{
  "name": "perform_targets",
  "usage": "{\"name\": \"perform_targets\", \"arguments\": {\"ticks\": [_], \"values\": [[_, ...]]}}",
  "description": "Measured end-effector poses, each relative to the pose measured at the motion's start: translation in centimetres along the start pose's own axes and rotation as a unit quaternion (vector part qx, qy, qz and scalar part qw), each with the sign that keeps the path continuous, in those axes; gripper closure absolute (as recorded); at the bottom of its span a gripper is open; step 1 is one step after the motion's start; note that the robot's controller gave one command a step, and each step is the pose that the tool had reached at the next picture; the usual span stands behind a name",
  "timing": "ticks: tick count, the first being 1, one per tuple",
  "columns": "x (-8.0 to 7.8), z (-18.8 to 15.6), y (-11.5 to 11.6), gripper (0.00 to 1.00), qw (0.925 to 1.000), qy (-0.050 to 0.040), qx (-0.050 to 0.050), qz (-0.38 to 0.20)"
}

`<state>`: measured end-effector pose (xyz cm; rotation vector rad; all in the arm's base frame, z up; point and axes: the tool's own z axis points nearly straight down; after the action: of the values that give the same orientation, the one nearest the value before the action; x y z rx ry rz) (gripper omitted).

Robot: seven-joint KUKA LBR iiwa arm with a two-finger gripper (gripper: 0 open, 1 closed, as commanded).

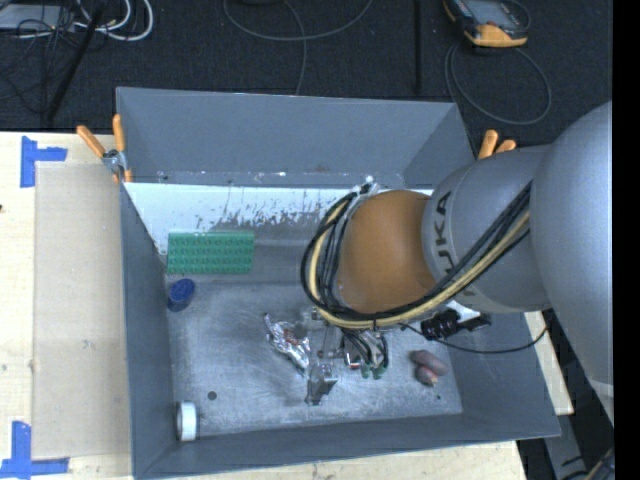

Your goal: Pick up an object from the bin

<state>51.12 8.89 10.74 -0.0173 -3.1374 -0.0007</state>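
Grey bin (300, 138), floor scuffed and speckled, few things in it, all well spread. Arm (560, 218) comes in from the right, over the bin's right wall. Orange cover (385, 248) on the wrist sits above the bin's middle, with black and yellow cables (318, 258) looped round its left side.

Gripper (320, 380) hangs below the cover, pointing down at the floor, centre of the bin and a bit toward the near wall. Its tip is low, at or very near the floor; contact can't be told. Claw state: can't tell, the parts blur into dark metal and wiring.

Foil wad (286, 336), crumpled, silvery with a red fleck, lies on the floor mid-bin, just left of the gripper and slightly farther back. It is the nearest thing to the gripper. Whether they touch can't be told. Nothing is seen held.

Small green bit (378, 370) sits just right of the gripper, under the wrist; robot part or loose thing, unclear.

Brown lump (429, 368), rounded, is on the floor right of the gripper, apart from it.

Green block (210, 253), flat, ribbed, rectangular, leans at the far left where floor meets back wall. Blue cap (181, 292) is just below it, by the left wall. White roll (187, 420) is in the near left corner, well apart from the gripper.
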Motion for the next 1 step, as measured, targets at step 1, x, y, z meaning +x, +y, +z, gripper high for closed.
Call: {"name": "perform_targets", "arguments": {"ticks": [1], "values": [[-0.16,3.41,0.33,0.00,0.9979,-0.0087,-0.002,0.064]]}}
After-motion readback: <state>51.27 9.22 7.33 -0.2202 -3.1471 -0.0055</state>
